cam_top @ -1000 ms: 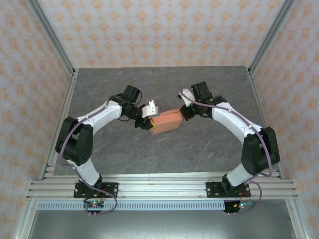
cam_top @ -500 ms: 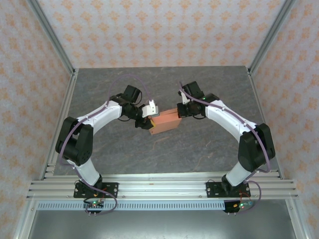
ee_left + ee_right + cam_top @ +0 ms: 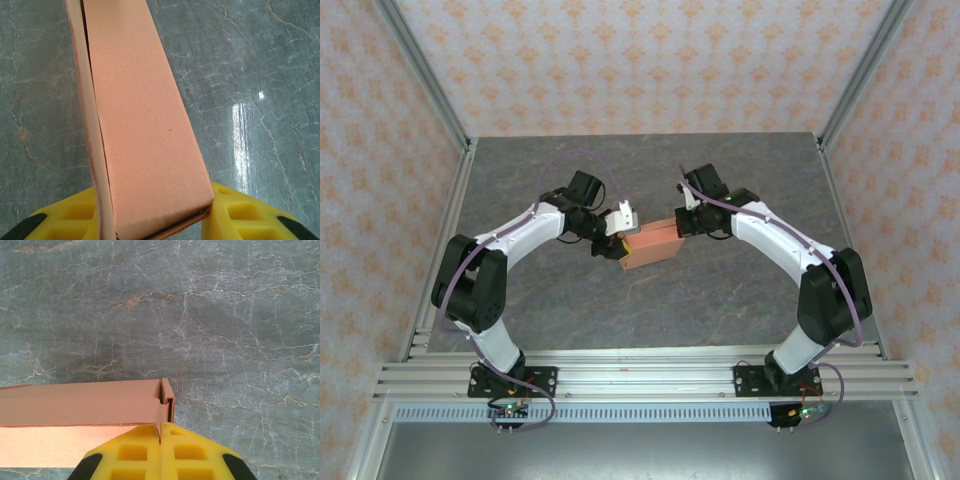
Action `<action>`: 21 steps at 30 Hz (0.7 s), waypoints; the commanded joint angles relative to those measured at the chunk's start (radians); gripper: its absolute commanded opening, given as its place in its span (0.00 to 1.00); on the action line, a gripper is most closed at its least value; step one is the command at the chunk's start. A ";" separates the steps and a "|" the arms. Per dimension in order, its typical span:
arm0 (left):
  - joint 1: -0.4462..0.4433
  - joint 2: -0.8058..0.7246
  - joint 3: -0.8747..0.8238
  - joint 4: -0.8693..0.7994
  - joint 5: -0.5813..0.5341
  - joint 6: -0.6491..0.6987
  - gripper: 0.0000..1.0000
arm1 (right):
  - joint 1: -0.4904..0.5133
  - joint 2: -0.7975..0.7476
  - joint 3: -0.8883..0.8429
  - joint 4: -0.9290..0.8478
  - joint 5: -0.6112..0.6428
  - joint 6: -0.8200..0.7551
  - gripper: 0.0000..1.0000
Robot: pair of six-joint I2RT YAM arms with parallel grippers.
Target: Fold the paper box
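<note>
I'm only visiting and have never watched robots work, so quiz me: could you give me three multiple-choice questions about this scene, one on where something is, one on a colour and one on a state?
1. Where is the paper box?
A. Over the middle of the grey table, between the two arms.
B. In the far left corner.
C. At the near right edge.

2. What colour is it?
A. Blue.
B. White.
C. Salmon-orange.

3. What state is the right gripper in?
A. Wide open.
B. Shut.
C. Spread around the box.

Answers:
1 A: the top view shows it mid-table, with its left end clamped in the left gripper.
2 C: every view shows salmon-orange card.
3 B: in the right wrist view its yellow fingers touch each other, right at the box's end.
</note>
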 commanded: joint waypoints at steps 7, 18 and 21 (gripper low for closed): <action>0.007 0.017 0.006 0.010 -0.054 -0.004 0.30 | -0.043 -0.026 0.020 -0.110 0.039 -0.050 0.02; 0.008 0.025 0.009 0.009 -0.065 -0.008 0.30 | -0.046 -0.029 -0.019 -0.080 0.016 0.000 0.01; 0.007 0.025 0.009 0.010 -0.069 -0.008 0.30 | -0.046 -0.031 -0.033 -0.073 0.013 -0.007 0.01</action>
